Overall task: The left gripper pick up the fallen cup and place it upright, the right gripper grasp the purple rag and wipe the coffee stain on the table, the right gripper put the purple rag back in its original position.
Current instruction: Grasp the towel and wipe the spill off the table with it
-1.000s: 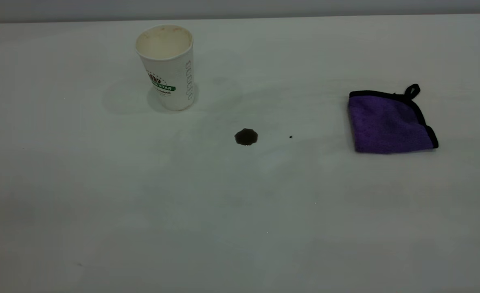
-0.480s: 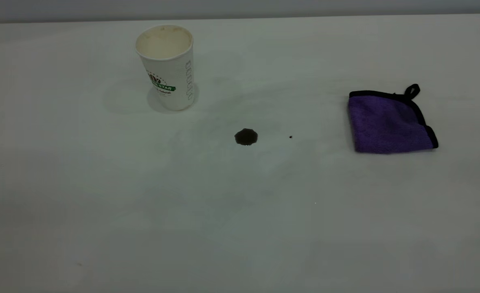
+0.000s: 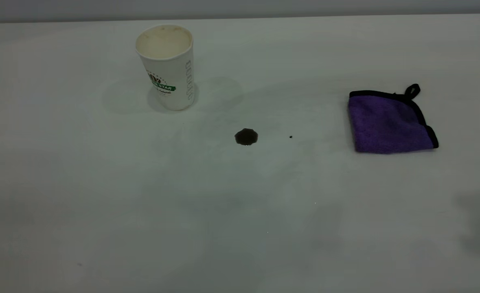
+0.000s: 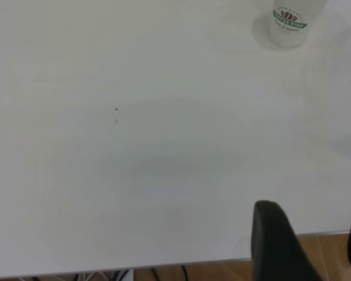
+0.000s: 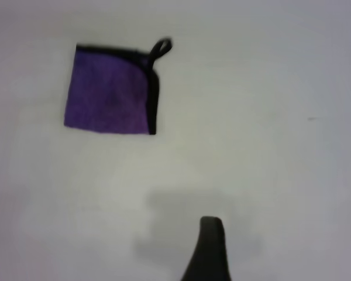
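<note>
The cup (image 3: 165, 65) stands upright at the back left of the table (image 3: 142, 211); it also shows in the left wrist view (image 4: 289, 23). The coffee stain (image 3: 246, 137) is a small dark blot mid-table. The purple rag (image 3: 390, 122) lies flat at the right, and also shows in the right wrist view (image 5: 111, 88). Neither gripper shows in the exterior view. My left gripper (image 4: 316, 240) is open and empty over the table's near edge, far from the cup. My right gripper (image 5: 284, 234) shows one finger (image 5: 209, 249) with nothing beside it, above bare table, short of the rag.
A tiny black speck (image 3: 290, 137) lies right of the stain. A dark shadow (image 3: 478, 219) falls on the table at the front right. The table's near edge and the brown floor (image 4: 222, 270) show in the left wrist view.
A dark shadow has come in at the front right of the table. The cup, stain and rag have not moved.
</note>
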`<action>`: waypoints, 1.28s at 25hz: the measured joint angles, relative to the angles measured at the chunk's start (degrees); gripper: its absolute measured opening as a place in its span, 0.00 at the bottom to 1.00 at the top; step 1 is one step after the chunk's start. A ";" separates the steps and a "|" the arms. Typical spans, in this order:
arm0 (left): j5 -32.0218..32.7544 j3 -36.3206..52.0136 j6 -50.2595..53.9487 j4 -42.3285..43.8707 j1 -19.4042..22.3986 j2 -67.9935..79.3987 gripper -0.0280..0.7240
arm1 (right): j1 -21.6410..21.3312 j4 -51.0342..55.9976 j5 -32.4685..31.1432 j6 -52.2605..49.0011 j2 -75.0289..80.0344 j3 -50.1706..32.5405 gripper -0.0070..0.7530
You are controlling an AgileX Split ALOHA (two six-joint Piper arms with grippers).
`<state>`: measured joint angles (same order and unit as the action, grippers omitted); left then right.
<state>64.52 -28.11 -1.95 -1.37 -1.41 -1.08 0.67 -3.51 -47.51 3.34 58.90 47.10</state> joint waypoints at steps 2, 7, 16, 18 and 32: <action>0.05 0.02 0.00 0.00 0.00 0.00 0.53 | 0.00 1.34 4.13 1.70 6.93 0.17 0.97; 0.05 0.02 0.00 0.00 0.00 0.00 0.53 | 3.13 3.18 15.24 3.12 21.54 0.43 0.97; 0.05 0.02 0.00 0.00 0.00 0.00 0.53 | 7.19 3.18 22.25 1.54 48.72 9.29 0.96; 0.05 0.02 0.00 0.00 0.00 0.00 0.53 | 8.00 3.51 22.17 1.42 53.78 12.51 0.95; 0.05 0.02 0.00 0.00 0.00 0.00 0.53 | 9.00 5.60 17.56 1.35 78.05 34.49 0.90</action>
<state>64.57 -28.09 -1.95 -1.37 -1.41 -1.08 9.67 2.09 -29.95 4.69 136.95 81.59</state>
